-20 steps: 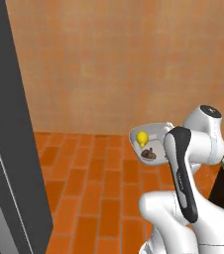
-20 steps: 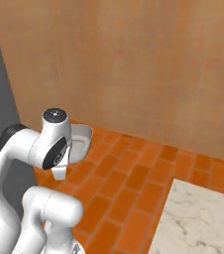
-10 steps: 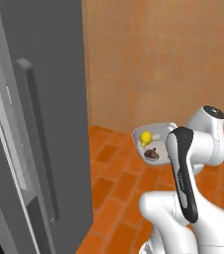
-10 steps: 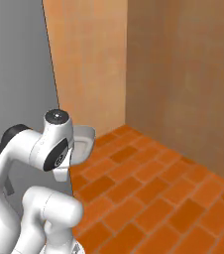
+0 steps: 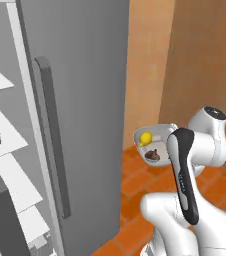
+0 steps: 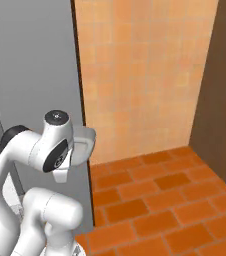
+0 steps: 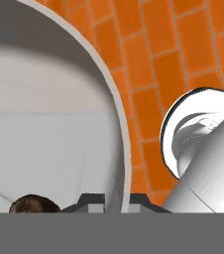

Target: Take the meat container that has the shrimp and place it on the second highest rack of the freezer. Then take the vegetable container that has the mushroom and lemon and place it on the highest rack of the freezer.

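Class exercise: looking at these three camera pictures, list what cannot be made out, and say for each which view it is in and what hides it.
- Dark-brown mushroom: hand view, mostly cut off by the bottom edge.
- White container: right base view, largely hidden behind the white arm.
- Gripper: hand view, fingertips barely rise at the bottom; the grip on the container's rim is hard to see.
- Freezer's white shelves: left base view, cut off by the left edge.

Two cameras ride behind the arm, left and right, looking forward and down — both take in the grey freezer [image 5: 80, 75] door, the orange brick floor [image 6: 155, 195] and the tan wall. The hand camera looks along the jaws from very close, at the container [image 7: 59, 124] rim with that floor below.
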Robot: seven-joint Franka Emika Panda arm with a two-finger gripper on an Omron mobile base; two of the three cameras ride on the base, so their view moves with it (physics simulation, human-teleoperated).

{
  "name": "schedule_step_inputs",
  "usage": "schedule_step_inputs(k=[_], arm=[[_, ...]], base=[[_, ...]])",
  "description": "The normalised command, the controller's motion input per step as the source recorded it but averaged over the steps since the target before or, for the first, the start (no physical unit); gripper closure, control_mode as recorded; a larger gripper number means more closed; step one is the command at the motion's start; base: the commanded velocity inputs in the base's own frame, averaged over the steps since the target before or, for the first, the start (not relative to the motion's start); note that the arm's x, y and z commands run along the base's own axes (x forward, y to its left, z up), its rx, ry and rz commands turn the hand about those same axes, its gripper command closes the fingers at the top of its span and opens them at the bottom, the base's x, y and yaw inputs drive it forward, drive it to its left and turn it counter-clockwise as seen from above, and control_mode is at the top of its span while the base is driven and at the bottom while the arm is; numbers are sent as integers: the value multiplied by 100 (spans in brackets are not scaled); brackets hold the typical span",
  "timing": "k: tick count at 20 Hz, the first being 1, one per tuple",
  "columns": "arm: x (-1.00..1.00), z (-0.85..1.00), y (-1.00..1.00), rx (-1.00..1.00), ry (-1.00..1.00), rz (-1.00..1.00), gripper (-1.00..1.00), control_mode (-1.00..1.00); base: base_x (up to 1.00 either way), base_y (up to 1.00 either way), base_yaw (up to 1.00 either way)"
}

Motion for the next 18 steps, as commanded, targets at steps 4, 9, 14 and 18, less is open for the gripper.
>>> schedule_step_inputs(k=[4,9,14,18], arm=[[0,0,0,0,0,0,100,100],[0,0,0,0,0,0,100,100],[0,0,0,0,0,0,100,100],[0,0,0,0,0,0,100,100]], base=[[49,-40,75],[24,-16,88],[2,17,77],[6,62,39]])
